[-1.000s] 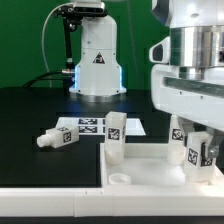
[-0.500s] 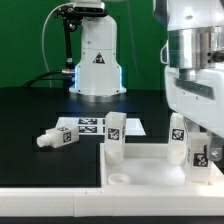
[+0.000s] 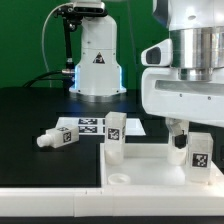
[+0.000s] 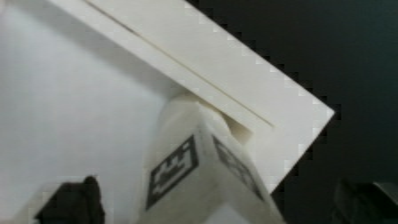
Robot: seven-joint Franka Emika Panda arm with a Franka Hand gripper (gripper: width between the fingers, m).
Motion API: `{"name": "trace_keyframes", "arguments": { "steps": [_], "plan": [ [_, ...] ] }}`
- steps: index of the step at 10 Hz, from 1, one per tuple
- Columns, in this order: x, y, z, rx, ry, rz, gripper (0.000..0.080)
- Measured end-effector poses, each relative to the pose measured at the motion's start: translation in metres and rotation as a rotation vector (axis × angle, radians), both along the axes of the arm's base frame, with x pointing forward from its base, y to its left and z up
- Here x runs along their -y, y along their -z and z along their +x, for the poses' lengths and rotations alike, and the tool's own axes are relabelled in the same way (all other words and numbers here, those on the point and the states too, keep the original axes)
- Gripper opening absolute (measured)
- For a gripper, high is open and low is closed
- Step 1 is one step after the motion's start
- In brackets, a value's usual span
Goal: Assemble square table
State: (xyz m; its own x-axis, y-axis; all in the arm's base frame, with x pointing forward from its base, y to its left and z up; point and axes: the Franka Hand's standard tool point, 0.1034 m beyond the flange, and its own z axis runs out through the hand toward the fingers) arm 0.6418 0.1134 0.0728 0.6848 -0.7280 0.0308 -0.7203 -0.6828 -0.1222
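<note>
The gripper (image 3: 196, 140) stands wide, jaws clear either side of an upright leg (image 3: 198, 156) on the square table top (image 3: 150, 168) at the exterior view's lower right; second leg (image 3: 115, 136) upright at centre, third leg (image 3: 57, 138) lying centre-left beside the marker board (image 3: 88, 125).

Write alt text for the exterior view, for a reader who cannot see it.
A robot's open claw straddles an upright short white tagged leg near a corner of the white plastic square tray-like tabletop. A second leg stands at another corner; a third leg lies on the black table.
</note>
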Motion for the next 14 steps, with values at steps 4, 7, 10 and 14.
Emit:
{"name": "trace_keyframes", "arguments": {
  "steps": [4, 7, 10, 14],
  "plan": [
    [0.0027, -0.0024, 0.0036, 0.019, -0.398, -0.089, 0.0649],
    [0.0023, -0.0023, 0.0035, 0.014, -0.274, -0.074, 0.0382],
    [0.0044, -0.0022, 0.0016, -0.006, 0.136, -0.041, 0.0284],
    [0.006, 0.0006, -0.003, -0.036, 0.806, 0.107, 0.0284]
  ]
}}
